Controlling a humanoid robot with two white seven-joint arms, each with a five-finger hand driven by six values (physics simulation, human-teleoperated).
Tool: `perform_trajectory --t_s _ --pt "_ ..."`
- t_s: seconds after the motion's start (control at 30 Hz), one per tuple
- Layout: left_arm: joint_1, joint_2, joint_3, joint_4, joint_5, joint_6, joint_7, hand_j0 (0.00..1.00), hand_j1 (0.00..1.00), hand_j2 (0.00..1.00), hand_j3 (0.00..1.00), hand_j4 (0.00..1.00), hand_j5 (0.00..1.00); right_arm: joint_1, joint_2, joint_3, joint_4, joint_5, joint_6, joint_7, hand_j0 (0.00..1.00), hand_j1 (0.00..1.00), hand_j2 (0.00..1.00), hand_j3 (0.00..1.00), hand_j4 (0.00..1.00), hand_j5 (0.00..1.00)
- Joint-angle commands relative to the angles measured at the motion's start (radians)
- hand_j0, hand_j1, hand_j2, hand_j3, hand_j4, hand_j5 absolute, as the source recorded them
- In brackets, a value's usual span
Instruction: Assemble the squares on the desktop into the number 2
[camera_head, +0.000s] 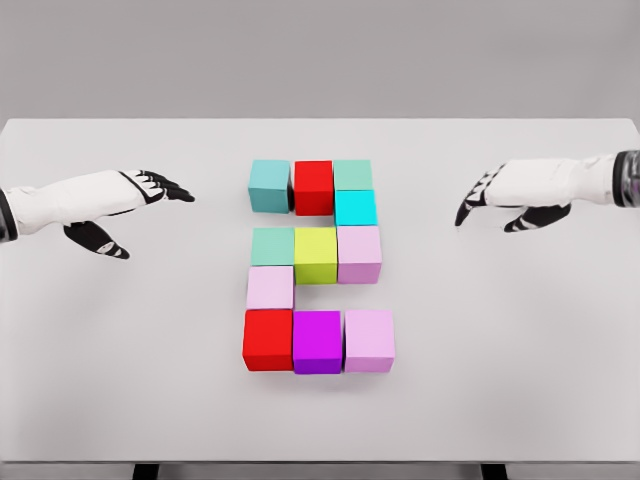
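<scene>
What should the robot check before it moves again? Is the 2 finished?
1. Top row of three, teal cube, red cube, green cube: ok.
2. Cyan cube on the right under the top row: ok.
3. Middle row with yellow cube in its centre: ok.
4. Pale pink cube on the left, joining down: ok.
5. Bottom row with purple cube in the middle: ok.
6. Left hand and right hand open, holding nothing, away from the cubes: ok.

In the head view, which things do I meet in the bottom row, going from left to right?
Left hand → red cube → purple cube → pink cube → right hand.
</scene>
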Motion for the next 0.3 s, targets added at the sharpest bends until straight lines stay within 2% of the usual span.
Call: perform_trajectory --t_s 0.0,0.13,0.2,0.27 --pt "0.000 0.001 0.000 0.010 0.005 0.002 0.000 1.00 1.00 1.00 1.00 1.00 1.00 0.002 -0.003 -0.012 0.033 -0.004 0.002 0.000 1.00 1.00 1.00 1.00 1.00 1.00" --pt "0.000 -0.001 -0.002 0.017 0.005 0.002 0.002 1.00 1.00 1.00 1.00 1.00 1.00 0.009 0.009 -0.038 0.094 -0.004 0.002 0.000 1.00 1.00 1.00 1.00 1.00 1.00" --pt "0.000 -0.001 -0.005 0.022 0.005 0.002 0.000 1.00 1.00 1.00 1.00 1.00 1.00 0.049 0.014 -0.090 0.154 -0.001 0.002 0.000 1.00 1.00 1.00 1.00 1.00 1.00" --pt "0.002 -0.001 -0.008 0.022 0.005 0.002 0.002 1.00 1.00 1.00 1.00 1.00 1.00 0.063 0.012 -0.106 0.186 0.000 0.002 0.000 1.00 1.00 1.00 1.00 1.00 1.00"
